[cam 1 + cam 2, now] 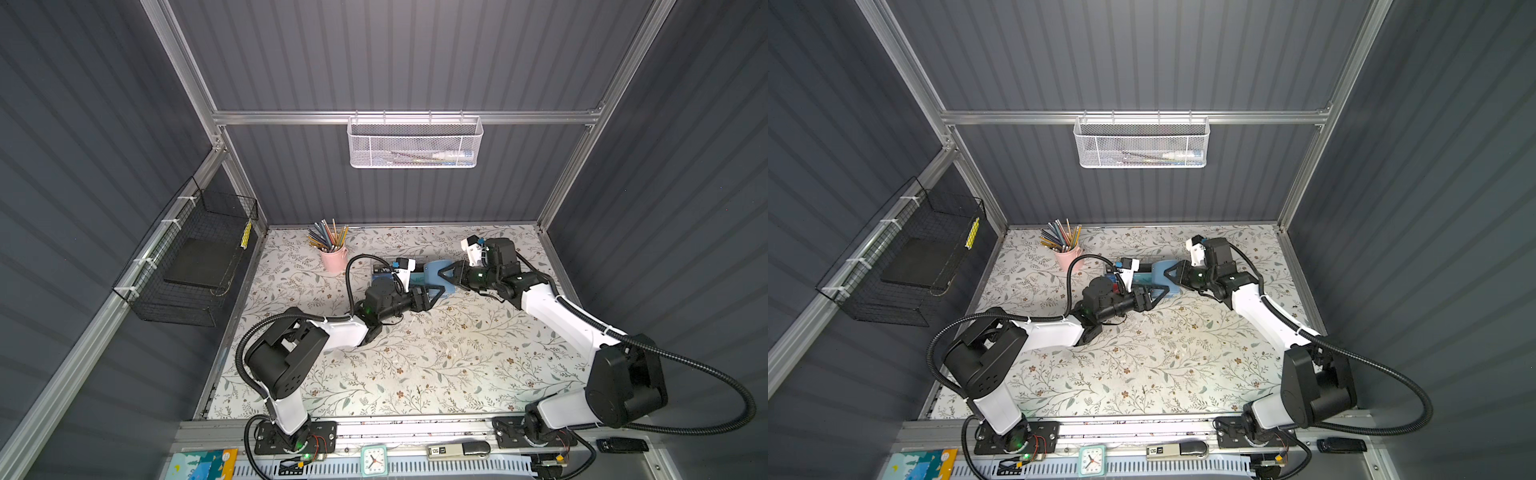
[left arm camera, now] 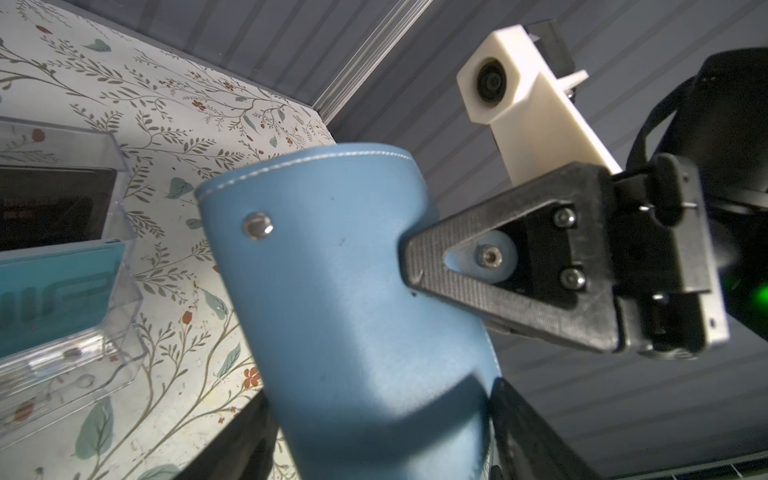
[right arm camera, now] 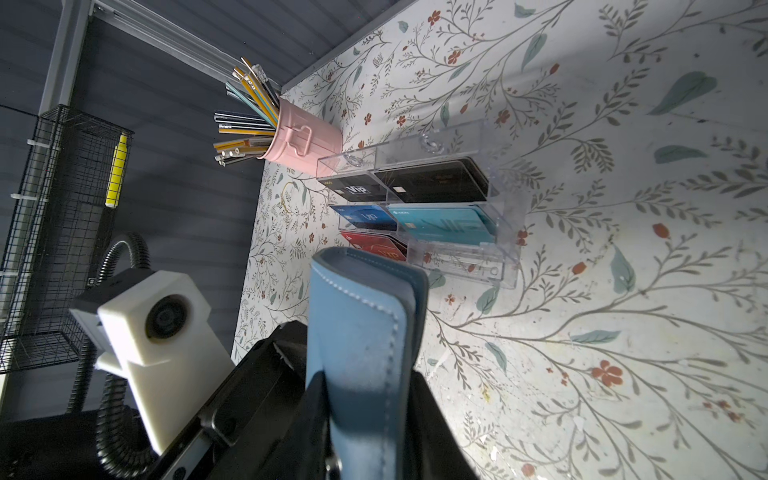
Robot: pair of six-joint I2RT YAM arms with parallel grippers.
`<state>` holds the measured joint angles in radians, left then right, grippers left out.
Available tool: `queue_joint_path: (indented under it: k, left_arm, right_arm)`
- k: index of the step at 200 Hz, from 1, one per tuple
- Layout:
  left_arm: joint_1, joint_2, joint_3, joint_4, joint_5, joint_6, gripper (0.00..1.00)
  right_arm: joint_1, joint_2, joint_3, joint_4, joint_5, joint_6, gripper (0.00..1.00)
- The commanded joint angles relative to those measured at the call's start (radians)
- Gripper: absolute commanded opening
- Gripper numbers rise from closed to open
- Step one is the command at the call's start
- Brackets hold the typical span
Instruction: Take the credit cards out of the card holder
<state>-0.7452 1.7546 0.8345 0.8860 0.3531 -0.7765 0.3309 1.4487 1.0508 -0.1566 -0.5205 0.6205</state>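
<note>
The desk [image 1: 415, 365] is lying bare under the work, so a slip would be dropping everything flat onto its leafy cover. The clear card rack [image 3: 465, 257], loaded with VIP cards, is sitting just behind the action and crowding the far side. A hard sideways tug could be swinging an arm into it. The pink pencil cup [image 3: 305, 139] is standing further off and blocking nothing.

The card holder [image 2: 332, 291] is hanging in the air between both arms, folded shut as far as I can tell, with no credit cards showing. The right claw [image 1: 442, 276] is clenching one edge of it. The left claw [image 1: 435, 294] is straddling the near end, and I cannot tell whether it is pinching. Squeezing both covers together there would be keeping the holder closed, and opposed pulling could be wrenching it free. The snap stud [image 2: 257, 225] is facing the left wrist camera.
</note>
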Motion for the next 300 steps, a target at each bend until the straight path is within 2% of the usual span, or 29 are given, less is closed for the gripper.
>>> queue_joint_path:
  k: [1, 43, 88, 130, 173, 212, 260, 300]
  left_arm:
    - [0.008, 0.012, 0.008, 0.028, 0.016, -0.009, 0.74]
    - [0.012, 0.005, 0.004, 0.019, 0.015, -0.003, 0.62]
    - [0.012, 0.01, -0.002, 0.027, 0.018, -0.006, 0.39]
    - [0.012, 0.01, -0.003, 0.021, 0.021, -0.004, 0.26]
    - [0.015, -0.004, -0.012, 0.018, 0.015, -0.006, 0.11]
    - [0.02, -0.017, -0.024, 0.019, 0.008, -0.009, 0.03]
    - [0.021, -0.021, -0.024, 0.018, -0.001, -0.016, 0.02]
    - [0.023, -0.038, -0.024, 0.003, -0.013, -0.012, 0.01]
  right_arm:
    - [0.009, 0.005, -0.001, 0.067, -0.033, -0.007, 0.02]
    - [0.015, 0.007, -0.024, 0.088, -0.035, -0.014, 0.06]
    - [0.018, 0.006, -0.035, 0.091, -0.03, -0.023, 0.24]
    - [0.017, -0.004, -0.03, 0.091, -0.027, -0.025, 0.3]
    - [0.004, -0.016, -0.034, 0.097, -0.032, -0.023, 0.47]
    - [-0.032, -0.049, -0.076, 0.129, -0.041, 0.006, 0.49]
    - [-0.045, -0.062, -0.129, 0.136, -0.071, 0.006, 0.47]
    - [-0.044, -0.075, -0.188, 0.133, -0.061, -0.022, 0.5]
